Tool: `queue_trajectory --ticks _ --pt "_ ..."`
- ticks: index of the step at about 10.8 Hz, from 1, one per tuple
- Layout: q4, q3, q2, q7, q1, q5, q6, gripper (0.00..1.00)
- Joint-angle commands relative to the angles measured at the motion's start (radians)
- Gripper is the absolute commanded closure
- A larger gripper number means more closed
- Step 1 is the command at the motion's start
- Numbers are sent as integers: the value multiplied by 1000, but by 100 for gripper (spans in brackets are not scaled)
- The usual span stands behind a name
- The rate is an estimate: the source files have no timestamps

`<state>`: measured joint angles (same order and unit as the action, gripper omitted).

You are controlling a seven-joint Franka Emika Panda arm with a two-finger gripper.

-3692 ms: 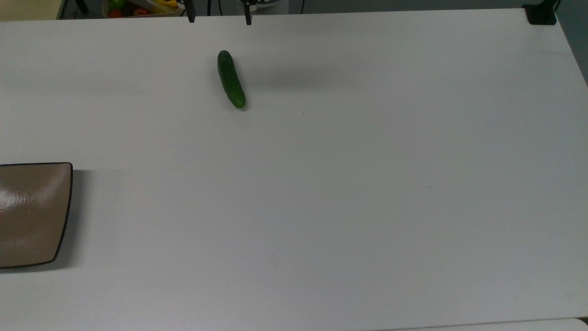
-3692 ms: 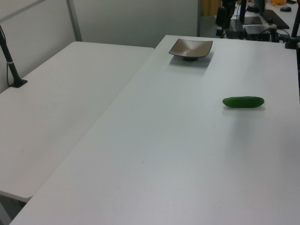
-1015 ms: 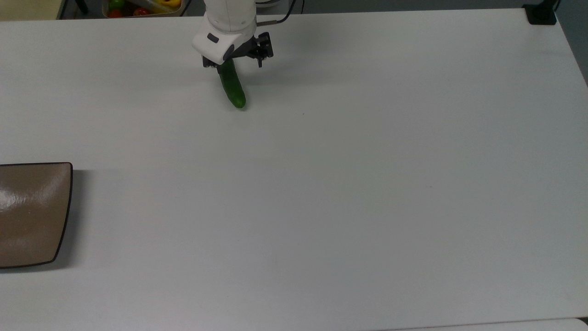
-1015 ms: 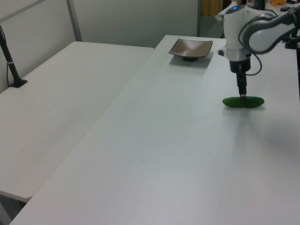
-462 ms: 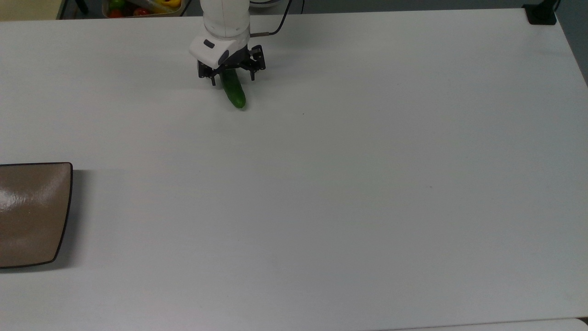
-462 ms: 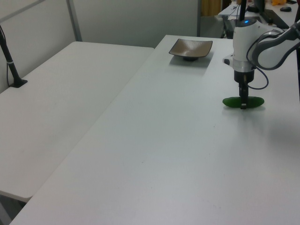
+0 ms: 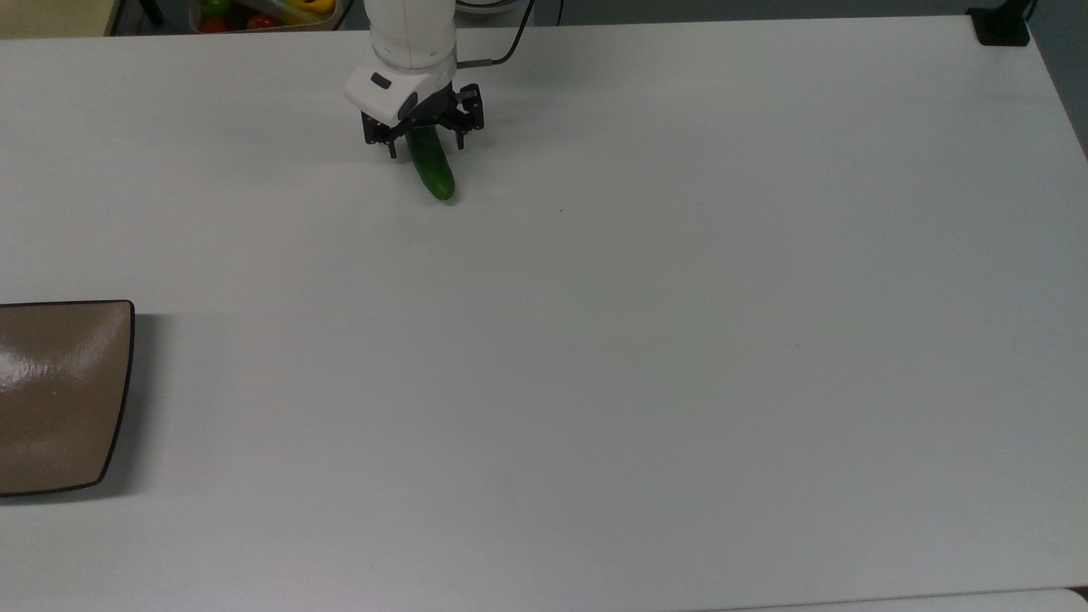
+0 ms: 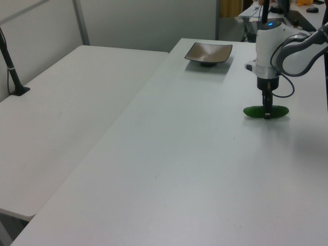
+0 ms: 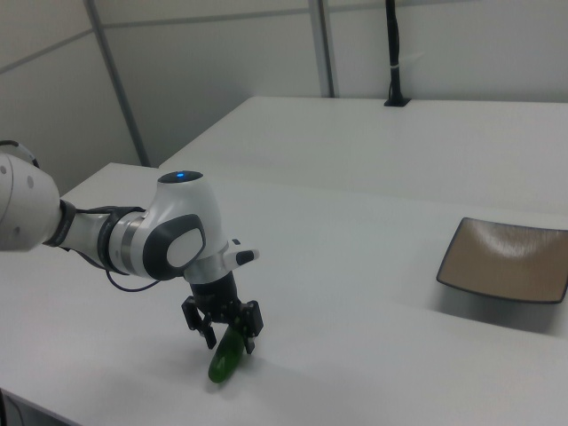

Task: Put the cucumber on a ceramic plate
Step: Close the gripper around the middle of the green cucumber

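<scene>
The dark green cucumber lies flat on the white table near the far edge in the top view. My gripper is open and lowered over the cucumber's far half, one finger on each side of it. In the right view the fingers straddle the cucumber with a gap to each side. From the left view the gripper stands upright at the middle of the cucumber. The brown square ceramic plate sits empty at the top view's left edge, far from the gripper, and shows as plate and plate.
A box of coloured vegetables sits beyond the table's far edge in the top view. A black post base is clamped at the top right corner. A second white table adjoins on the left view's left, with a black post.
The arm came in over the cucumber and lowered around it; in the last half second it barely shifted. The cucumber and plate have not moved.
</scene>
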<state>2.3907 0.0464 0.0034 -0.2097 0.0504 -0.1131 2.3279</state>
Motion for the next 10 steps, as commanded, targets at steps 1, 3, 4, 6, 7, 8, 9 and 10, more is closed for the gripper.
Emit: queue_trajectory --ticks 1,3,4,6,7,8,9,10 --pt "25 1 -23 -17 -10 -14 10 48" --pt "24 1 -28 -17 -10 -14 -33 91" --pt "21 4 -29 -13 -10 -14 -39 96" --pt "10 4 -45 -5 -10 -13 -57 96" --pt "-7 4 -52 -5 -12 -11 -88 96" --pt "-31 4 -52 -5 -15 -11 -125 96" --pt "-60 4 -56 -5 -21 -7 -162 96" --pt "-114 4 -56 -8 -29 1 -218 96"
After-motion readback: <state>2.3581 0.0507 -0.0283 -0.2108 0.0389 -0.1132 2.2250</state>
